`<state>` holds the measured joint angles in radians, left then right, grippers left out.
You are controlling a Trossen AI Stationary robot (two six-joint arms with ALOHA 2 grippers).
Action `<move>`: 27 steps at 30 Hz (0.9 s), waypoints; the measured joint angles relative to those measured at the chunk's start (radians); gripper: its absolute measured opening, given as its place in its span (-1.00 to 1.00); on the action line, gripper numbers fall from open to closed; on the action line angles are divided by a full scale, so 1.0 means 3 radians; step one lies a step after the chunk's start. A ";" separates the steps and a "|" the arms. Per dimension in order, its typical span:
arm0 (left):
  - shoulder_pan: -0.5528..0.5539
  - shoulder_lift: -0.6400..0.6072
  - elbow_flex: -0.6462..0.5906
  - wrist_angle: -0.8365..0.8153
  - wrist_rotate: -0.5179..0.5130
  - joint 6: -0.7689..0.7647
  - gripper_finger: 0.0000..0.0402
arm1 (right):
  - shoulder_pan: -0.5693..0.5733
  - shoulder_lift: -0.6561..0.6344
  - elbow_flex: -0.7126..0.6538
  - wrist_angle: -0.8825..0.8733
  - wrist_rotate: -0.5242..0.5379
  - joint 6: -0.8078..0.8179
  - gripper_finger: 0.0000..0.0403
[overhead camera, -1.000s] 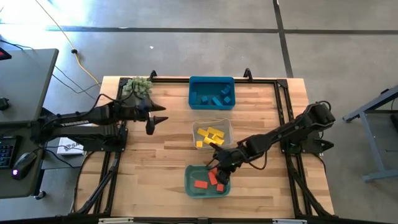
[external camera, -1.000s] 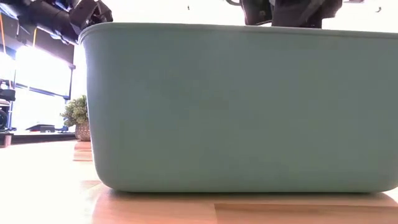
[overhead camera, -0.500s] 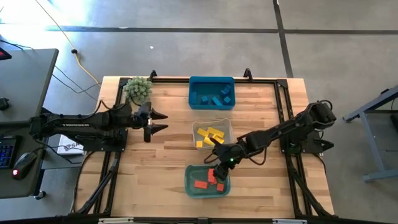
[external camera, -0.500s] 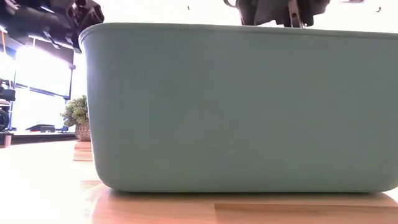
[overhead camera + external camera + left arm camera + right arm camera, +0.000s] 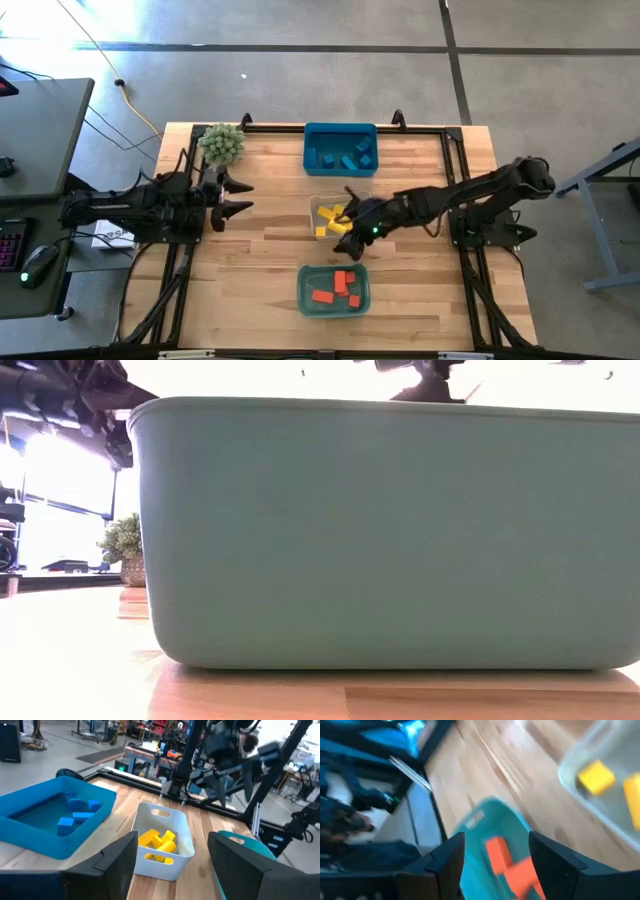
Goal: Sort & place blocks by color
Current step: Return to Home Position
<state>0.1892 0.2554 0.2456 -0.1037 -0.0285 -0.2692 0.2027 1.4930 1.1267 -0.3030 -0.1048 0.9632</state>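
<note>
Over white bin (image 5: 314, 203): right end effector (image 5: 347, 220) spread, empty.

Blue blocks (image 5: 347, 160) lie loose in the blue bin (image 5: 340, 126), yellow blocks (image 5: 326, 212) are kinda heaped in the white bin (image 5: 311, 215) mid-table, and orange blocks (image 5: 322, 295) lie flat in the green bin (image 5: 301, 290).

The wooden table (image 5: 260, 250) carries three bins in a rough line: a blue bin (image 5: 340, 126) at its far edge, a white bin (image 5: 312, 215) mid-table, and a green bin (image 5: 301, 290) nearest. A spiky green plant (image 5: 222, 143) appears to sit at the far-left corner.
</note>
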 joint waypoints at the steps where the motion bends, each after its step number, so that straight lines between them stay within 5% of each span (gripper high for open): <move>1: -0.0016 -0.0085 -0.0058 0.0000 -0.0040 -0.0031 0.15 | -0.0041 -0.0024 0.0000 0.0067 0.0000 -0.0025 0.03; 14: -0.0169 -0.0775 -0.0637 0.0011 -0.0236 -0.0201 0.15 | -0.0459 -0.0488 0.0000 0.0837 0.0000 -0.0684 0.03; 27: -0.0182 -0.0837 -0.0671 0.0252 -0.0379 -0.0233 0.15 | -0.0791 -0.1626 0.0000 0.0386 -0.0032 -0.1822 0.03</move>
<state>0.1345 0.0044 0.0444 -0.0280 -0.1422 -0.3391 -0.0346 1.0053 1.1267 -0.1873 -0.1145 0.4165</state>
